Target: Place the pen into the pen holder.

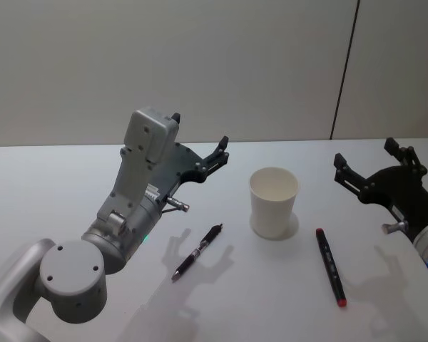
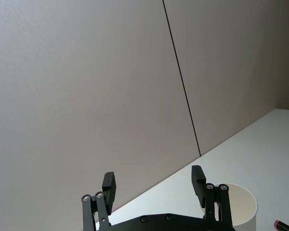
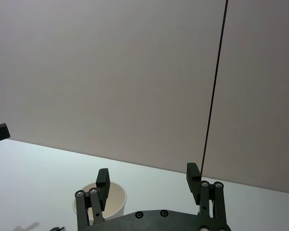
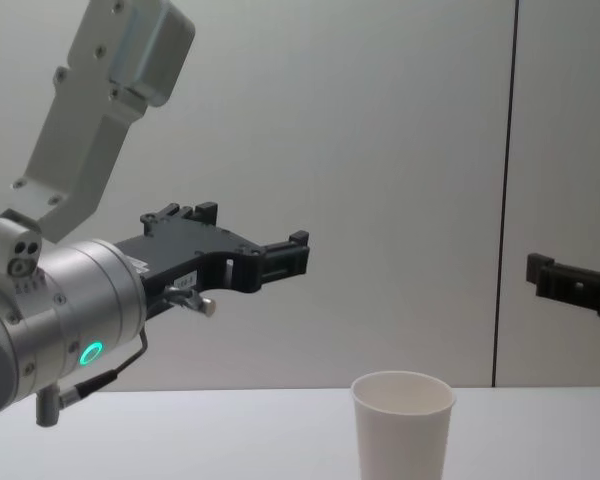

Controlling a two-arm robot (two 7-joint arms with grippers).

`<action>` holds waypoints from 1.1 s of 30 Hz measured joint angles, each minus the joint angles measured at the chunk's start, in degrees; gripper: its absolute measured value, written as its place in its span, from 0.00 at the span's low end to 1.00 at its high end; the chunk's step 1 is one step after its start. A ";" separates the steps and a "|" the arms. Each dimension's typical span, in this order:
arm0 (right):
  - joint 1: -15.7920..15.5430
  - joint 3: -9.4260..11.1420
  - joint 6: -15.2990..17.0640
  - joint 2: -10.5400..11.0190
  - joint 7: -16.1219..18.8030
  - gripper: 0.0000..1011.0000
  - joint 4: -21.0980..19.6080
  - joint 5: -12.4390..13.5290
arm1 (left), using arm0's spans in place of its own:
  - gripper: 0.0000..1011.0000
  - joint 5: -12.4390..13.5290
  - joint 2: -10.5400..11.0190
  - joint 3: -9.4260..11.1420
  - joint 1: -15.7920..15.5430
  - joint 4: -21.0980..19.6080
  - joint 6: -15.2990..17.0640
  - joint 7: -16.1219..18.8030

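A slim black pen (image 1: 197, 252) lies flat on the white table, left of the pen holder (image 1: 274, 201), a white paper cup standing upright and empty. The cup also shows in the chest view (image 4: 402, 425) and both wrist views (image 2: 241, 207) (image 3: 115, 199). My left gripper (image 1: 200, 132) (image 4: 250, 230) (image 2: 153, 178) hangs open in the air above and behind the pen, holding nothing. To the right of the cup, my right gripper (image 1: 365, 153) (image 3: 148, 173) is raised off the table, open and empty.
A black marker with red ends (image 1: 330, 266) lies on the table right of the cup; its red tip (image 2: 279, 224) appears in the left wrist view. A plain wall with a dark vertical seam (image 1: 344, 71) stands behind the white table (image 1: 57, 185).
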 joint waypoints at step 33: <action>4.27 -2.18 14.88 -5.09 -3.30 0.99 4.43 -4.78 | 0.99 0.00 -0.01 0.00 0.00 0.00 0.00 0.00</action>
